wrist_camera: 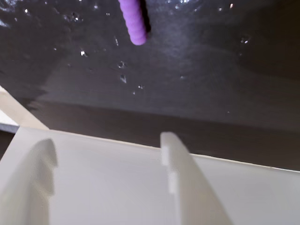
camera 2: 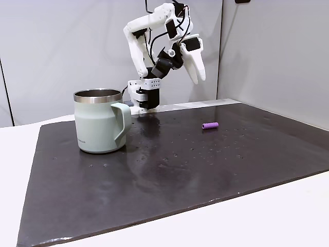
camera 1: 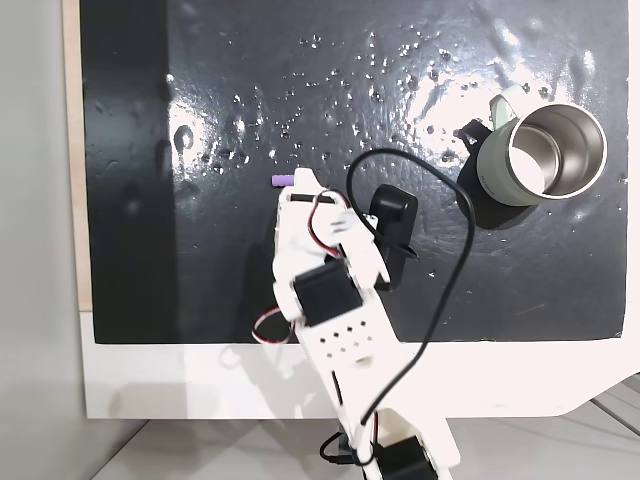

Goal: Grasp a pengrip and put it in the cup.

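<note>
One pengrip (camera 1: 282, 181) lies on its side on my black mat (camera 1: 200, 270), left of centre in a fixed view from above, with the tip of the gripper (camera 1: 305, 180) just to its right and nothing between the fingers. From that same view I see the white arm (camera 1: 330, 300) running down toward the bottom edge, and far off to the right the cup (camera 1: 545, 152) stands upright, steel inside showing, well apart from the pengrip. In a fixed view from the side, the cup (camera 2: 99, 122) sits at left with its handle toward the right, the gripper (camera 2: 196, 72) hangs above the mat pointing down, and the pengrip (camera 2: 209, 125) rests on the mat below and slightly right of it. On my wrist view the pengrip (wrist_camera: 132, 23) is at top, two pale fingers (wrist_camera: 187, 173) spread apart below.
</note>
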Controlling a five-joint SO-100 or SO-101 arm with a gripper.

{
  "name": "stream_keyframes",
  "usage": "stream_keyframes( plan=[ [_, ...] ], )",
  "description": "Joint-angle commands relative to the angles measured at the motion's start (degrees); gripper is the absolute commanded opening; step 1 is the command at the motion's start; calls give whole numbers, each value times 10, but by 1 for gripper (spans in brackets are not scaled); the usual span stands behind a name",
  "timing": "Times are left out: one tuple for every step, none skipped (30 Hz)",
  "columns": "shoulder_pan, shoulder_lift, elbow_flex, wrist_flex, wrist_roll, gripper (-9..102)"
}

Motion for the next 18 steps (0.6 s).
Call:
stream_keyframes(
  plan=[
    [-5,-54,-71,9,13,23],
    [-4,-76,-80,9,18,23],
    [-3,-97,-89,10,24,23],
    [-2,-116,-97,10,29,23],
    [-2,-134,-105,10,33,23],
    [-2,-152,-114,10,36,23],
    [-3,-169,-124,9,39,23],
    [-4,-185,-134,8,40,23],
    [-6,-200,-142,6,41,23],
    [-9,-215,-152,4,42,24],
    [-11,-230,-160,3,45,24],
    [-12,-245,-168,2,47,24],
    [-14,-260,-175,2,48,24],
    [-16,-272,-179,0,51,24],
    [-18,-282,-183,-4,51,24],
    [-19,-291,-185,-8,53,24],
    [-21,-299,-185,-12,54,24],
    [-25,-306,-185,-17,54,24]
  ],
)
